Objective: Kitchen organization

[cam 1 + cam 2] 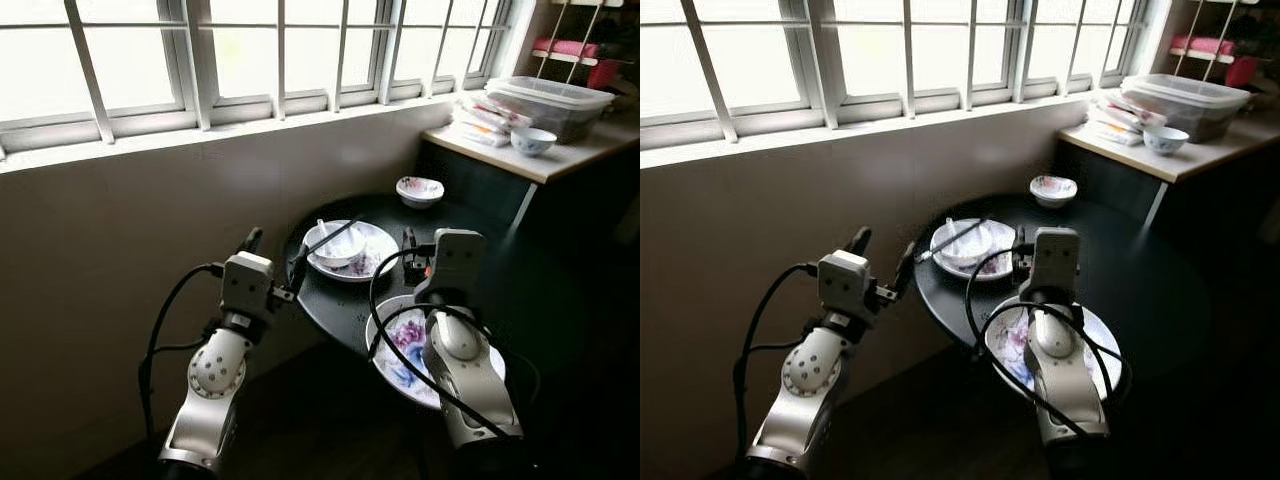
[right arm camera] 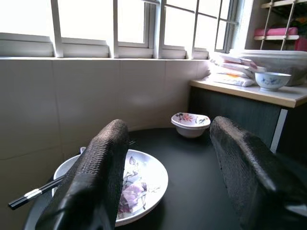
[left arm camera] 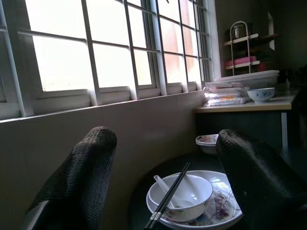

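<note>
Ahead of the left gripper [image 1: 272,262], jaws wide and empty, lift the chopsticks [image 3: 169,197] before the bowl [image 3: 181,194]; the right gripper [image 2: 170,179] also gapes empty.

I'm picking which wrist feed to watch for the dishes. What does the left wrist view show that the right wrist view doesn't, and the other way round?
Left wrist view: a white bowl holding a white spoon, with chopsticks across its rim, seen between the open left hand's fingers. Right wrist view: a wide stretch of black table running to the small floral bowl, framed by the open right hand. Both: the floral plate, chopsticks, small floral bowl, blue-patterned bowl and barred window.
</note>
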Robot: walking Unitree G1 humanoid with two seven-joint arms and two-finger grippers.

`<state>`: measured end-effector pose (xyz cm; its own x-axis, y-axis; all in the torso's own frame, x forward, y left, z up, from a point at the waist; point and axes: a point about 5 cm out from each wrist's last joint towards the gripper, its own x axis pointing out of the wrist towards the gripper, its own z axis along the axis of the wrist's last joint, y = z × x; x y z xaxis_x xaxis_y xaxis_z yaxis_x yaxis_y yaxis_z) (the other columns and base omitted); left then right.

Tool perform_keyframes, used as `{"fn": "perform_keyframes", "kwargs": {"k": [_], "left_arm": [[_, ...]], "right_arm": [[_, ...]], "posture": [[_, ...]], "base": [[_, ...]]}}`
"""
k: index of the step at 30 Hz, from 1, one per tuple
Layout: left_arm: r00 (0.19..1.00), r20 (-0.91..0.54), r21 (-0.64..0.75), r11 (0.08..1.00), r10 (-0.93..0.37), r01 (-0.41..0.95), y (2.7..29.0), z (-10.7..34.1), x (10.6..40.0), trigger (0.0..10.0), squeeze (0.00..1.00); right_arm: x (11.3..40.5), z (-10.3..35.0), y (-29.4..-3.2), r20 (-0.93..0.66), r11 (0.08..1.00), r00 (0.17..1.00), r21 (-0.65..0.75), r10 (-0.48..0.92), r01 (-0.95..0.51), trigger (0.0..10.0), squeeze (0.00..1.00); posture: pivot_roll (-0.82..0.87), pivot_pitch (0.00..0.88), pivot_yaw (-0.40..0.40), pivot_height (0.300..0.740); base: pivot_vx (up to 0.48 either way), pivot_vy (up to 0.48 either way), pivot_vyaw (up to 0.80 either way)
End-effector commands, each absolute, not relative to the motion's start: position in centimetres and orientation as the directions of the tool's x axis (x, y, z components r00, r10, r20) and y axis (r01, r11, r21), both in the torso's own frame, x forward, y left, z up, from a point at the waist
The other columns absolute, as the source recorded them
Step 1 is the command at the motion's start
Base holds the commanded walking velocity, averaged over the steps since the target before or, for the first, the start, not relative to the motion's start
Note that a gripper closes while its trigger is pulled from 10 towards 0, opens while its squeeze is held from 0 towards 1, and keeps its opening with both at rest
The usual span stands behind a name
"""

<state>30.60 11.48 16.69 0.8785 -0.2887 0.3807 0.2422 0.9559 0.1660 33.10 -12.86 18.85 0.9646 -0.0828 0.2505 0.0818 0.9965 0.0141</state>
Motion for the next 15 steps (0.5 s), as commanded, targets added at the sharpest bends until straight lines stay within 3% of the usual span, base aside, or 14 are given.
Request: {"fn": "perform_keyframes", "kwargs": {"k": [1, 5, 15], "left_arm": [[0.881, 0.373, 0.170, 0.955, -0.292, 0.245, 11.31, 16.59, 30.67, 10.0, 0.00], [0.880, 0.375, 0.168, 0.955, -0.292, 0.245, 11.25, 16.60, 30.66, 10.0, 0.00], [0.878, 0.383, 0.158, 0.957, -0.287, 0.244, 11.32, 16.64, 30.63, 10.0, 0.00]], "right_arm": [[33.24, 18.84, -13.45, 0.239, 0.995, 0.965, 0.024, -0.103, 0.100, 10.0, 0.00], [33.24, 18.94, -13.48, 0.251, 0.994, 0.962, 0.015, -0.105, 0.104, 10.0, 0.00], [33.23, 18.49, -13.39, 0.229, 0.994, 0.969, -0.017, -0.097, 0.104, 10.0, 0.00]], "posture": [[0.04, 0.000, -0.053, 0.740], [0.04, 0.000, -0.054, 0.740], [0.04, 0.000, -0.055, 0.740]], "base": [[0.000, -0.480, -0.80], [0.000, -0.377, -0.63], [0.000, 0.000, 0.00]]}}
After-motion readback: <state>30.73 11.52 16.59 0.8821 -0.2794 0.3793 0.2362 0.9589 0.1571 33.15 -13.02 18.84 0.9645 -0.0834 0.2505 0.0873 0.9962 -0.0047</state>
